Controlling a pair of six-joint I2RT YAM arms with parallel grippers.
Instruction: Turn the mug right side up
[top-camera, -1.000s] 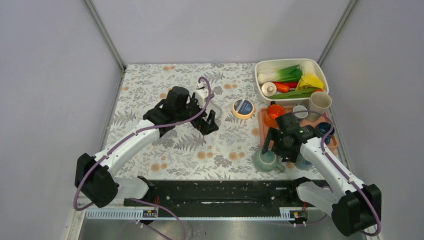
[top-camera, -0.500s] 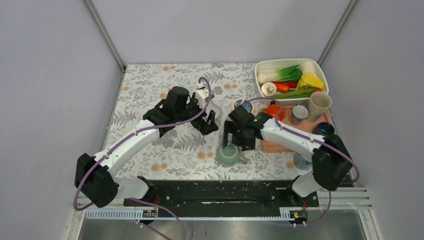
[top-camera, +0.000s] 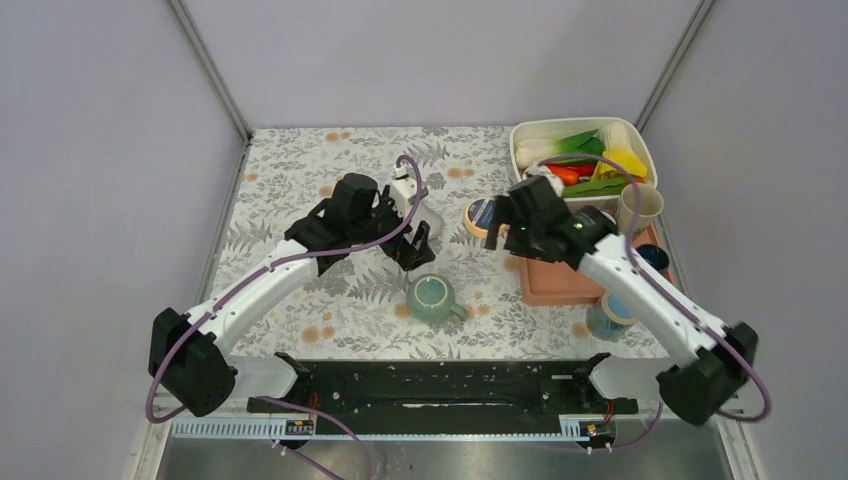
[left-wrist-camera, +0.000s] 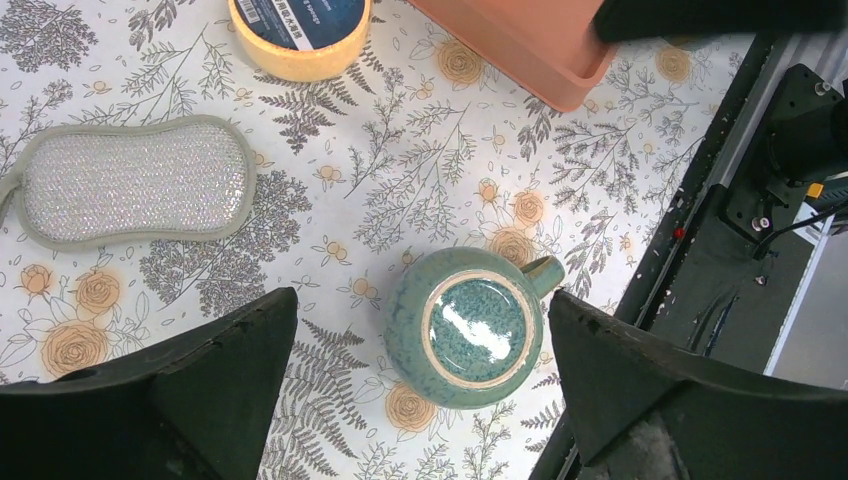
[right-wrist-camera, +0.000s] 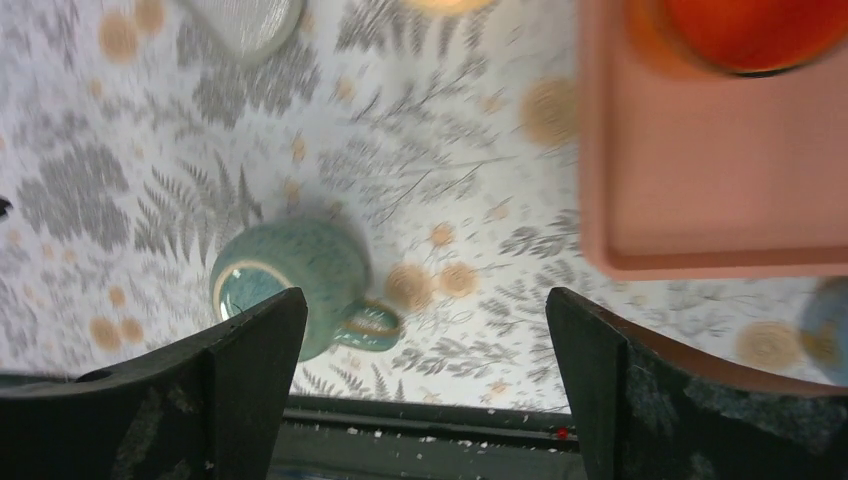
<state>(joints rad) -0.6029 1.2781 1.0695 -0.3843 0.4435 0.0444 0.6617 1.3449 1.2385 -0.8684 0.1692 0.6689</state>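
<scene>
The teal green mug (top-camera: 432, 298) stands mouth down on the floral table, its ringed base facing up and its handle pointing to the front right. My left gripper (top-camera: 415, 246) hovers just behind and above it, open and empty. In the left wrist view the mug (left-wrist-camera: 465, 328) lies below and between the spread fingers of the left gripper (left-wrist-camera: 422, 300). My right gripper (top-camera: 500, 220) is raised to the mug's back right, open and empty. In the right wrist view the mug (right-wrist-camera: 290, 280) sits at the lower left, beside the left finger of the right gripper (right-wrist-camera: 425, 295).
A salmon tray (top-camera: 560, 285) lies right of the mug, with a beige cup (top-camera: 638, 208) and a dark bowl (top-camera: 650, 258) by it. A white bin of vegetables (top-camera: 585, 160) stands at the back right. A yellow tape roll (top-camera: 480, 216) and a grey sponge (left-wrist-camera: 130, 180) lie behind the mug.
The right gripper moved the mug from the front right to the table's middle, then let go and rose to the back right. The left arm has not moved.
</scene>
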